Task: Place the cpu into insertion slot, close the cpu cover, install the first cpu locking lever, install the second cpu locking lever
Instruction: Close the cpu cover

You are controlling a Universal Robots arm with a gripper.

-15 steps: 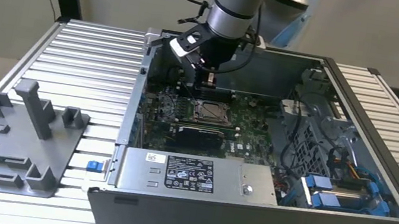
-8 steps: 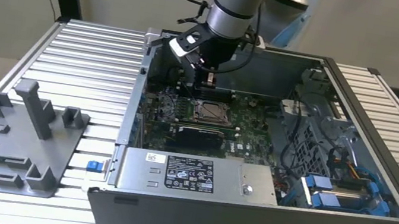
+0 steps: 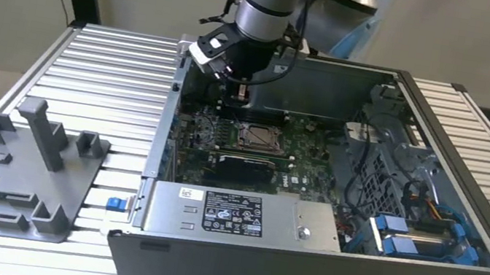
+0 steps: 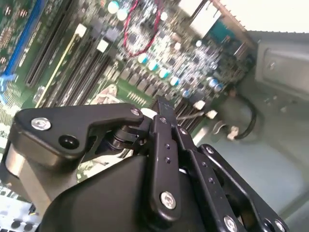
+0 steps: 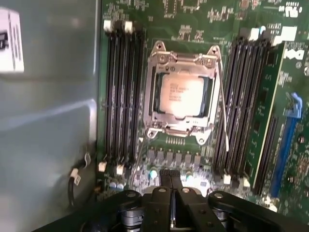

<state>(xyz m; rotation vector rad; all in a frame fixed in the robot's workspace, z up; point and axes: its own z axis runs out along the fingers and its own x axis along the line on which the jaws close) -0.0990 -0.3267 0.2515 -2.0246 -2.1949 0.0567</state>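
Note:
The cpu [image 5: 181,94], a silver square chip, lies in the insertion slot [image 3: 255,136] of the green motherboard inside the open grey case. The silver cpu cover [image 5: 182,59] lies flat around it, framing the chip. A thin wire locking lever [image 5: 223,111] runs along one side of the cover. A second wire lever [image 5: 140,154] juts out from a cover corner toward the gripper. My gripper [image 5: 171,175] hangs above the board just off the socket, toward the case's back wall, fingers shut with nothing between them. It also shows as gripper [image 3: 242,96] and gripper [image 4: 161,102].
Black memory slots [image 5: 120,92] flank the socket on both sides. The grey case wall [image 5: 48,121] stands close by the gripper. A power supply box [image 3: 238,214] and blue drive bays [image 3: 406,237] fill the case front. A grey fixture tray [image 3: 12,174] sits at the exterior view's left.

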